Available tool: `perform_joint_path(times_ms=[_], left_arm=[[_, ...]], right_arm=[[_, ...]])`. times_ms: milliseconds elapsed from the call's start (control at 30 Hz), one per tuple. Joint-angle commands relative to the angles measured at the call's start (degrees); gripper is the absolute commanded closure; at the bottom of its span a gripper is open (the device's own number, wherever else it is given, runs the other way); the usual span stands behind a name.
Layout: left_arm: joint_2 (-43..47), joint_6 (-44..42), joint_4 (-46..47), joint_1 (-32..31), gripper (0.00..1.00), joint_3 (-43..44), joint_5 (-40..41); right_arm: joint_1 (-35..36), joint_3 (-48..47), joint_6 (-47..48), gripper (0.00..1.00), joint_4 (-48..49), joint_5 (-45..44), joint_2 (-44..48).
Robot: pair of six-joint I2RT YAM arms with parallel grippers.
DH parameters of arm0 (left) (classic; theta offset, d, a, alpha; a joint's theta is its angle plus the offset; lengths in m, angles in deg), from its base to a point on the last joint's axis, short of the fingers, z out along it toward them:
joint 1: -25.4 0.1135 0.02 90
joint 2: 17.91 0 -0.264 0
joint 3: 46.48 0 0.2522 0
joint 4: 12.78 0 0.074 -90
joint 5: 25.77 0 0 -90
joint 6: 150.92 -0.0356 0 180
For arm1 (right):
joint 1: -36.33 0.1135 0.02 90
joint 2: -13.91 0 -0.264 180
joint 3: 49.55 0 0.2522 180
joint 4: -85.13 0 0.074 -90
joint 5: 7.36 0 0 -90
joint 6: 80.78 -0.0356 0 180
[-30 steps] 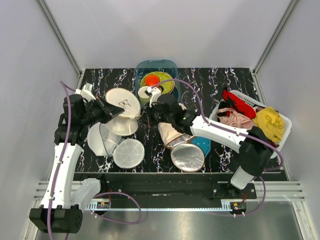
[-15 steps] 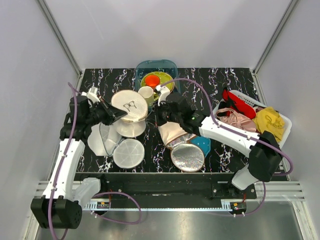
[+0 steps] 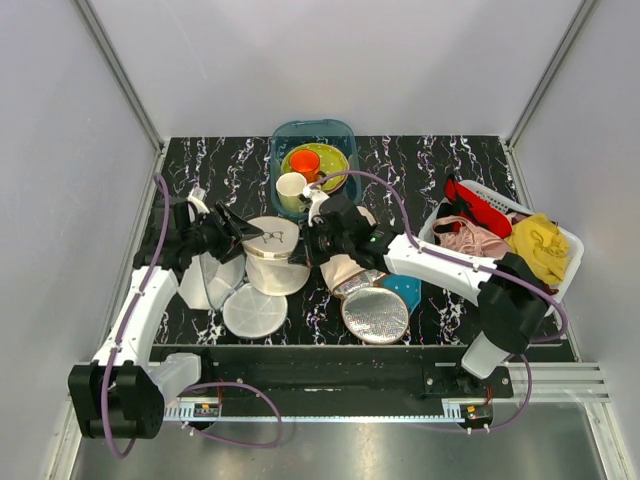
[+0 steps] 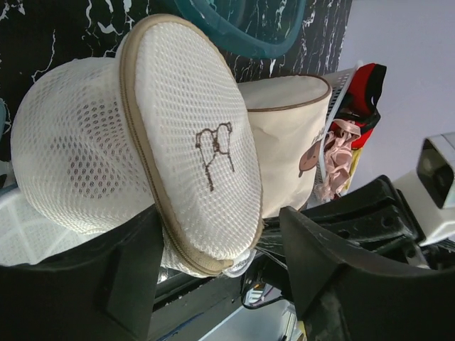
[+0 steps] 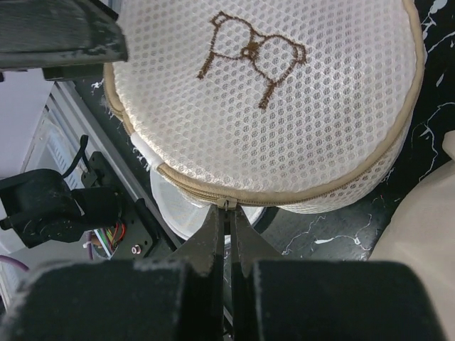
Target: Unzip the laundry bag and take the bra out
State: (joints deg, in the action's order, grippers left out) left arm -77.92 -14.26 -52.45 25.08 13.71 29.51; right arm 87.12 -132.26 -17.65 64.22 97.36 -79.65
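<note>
The laundry bag [image 3: 271, 240] is a white mesh dome with a tan zipper rim and a small bra drawing on its flat face [image 5: 252, 50]. It lies left of the table's middle. My left gripper [image 3: 247, 230] is open, and the bag's rim [image 4: 181, 234] sits between its fingers [image 4: 135, 273]. My right gripper [image 5: 229, 217] is shut on the zipper pull [image 5: 227, 204] at the bag's near rim; it meets the bag [image 3: 312, 240] from the right. The bra is hidden.
A second white mesh bag [image 3: 255, 310] and an opened one [image 3: 203, 280] lie near the front left. A cream cylindrical bag [image 3: 345, 268] with a silver-lined lid [image 3: 377, 315] lies under the right arm. A teal basin [image 3: 312, 132] is at the back, a garment basket [image 3: 556, 275] at the right.
My left gripper has opened and let go of the bag's rim. The bag has come down from its raised tilt and shifted right and nearer. My right gripper stays shut at the zipper.
</note>
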Motion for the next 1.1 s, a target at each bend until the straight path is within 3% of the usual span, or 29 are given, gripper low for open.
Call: perform_joint_path(times_ms=[0,300,600,933,1000,1033,1067], left_arm=[[3.7,0.2,0.5,0.3,0.31,3.5,-1.3],[10.7,5.6,1.9,-2.1,0.09,-1.6,-0.9],[10.9,7.8,1.9,-4.5,0.08,-5.8,1.8],[8.7,6.6,1.5,-6.5,0.13,-2.9,2.6],[8.2,6.8,1.6,-7.2,0.26,-2.7,3.3],[8.0,6.8,1.8,-7.8,0.38,-2.4,3.4],[8.0,6.7,2.2,-7.9,0.64,-2.1,3.5]], right_arm=[[0.5,-3.1,-1.5,1.0,1.0,1.5,-0.7],[0.5,-3.5,-2.8,1.0,2.1,1.5,-2.2],[0.5,-4.2,-2.5,1.0,1.4,1.1,-2.9],[0.5,-4.4,-2.1,1.0,1.1,0.5,-2.5],[0.5,-4.4,-2.1,1.0,1.0,0.5,-2.2],[0.5,-4.5,-2.0,1.0,1.0,0.1,-2.0],[0.5,-4.4,-2.0,1.0,1.0,0.1,-1.7]])
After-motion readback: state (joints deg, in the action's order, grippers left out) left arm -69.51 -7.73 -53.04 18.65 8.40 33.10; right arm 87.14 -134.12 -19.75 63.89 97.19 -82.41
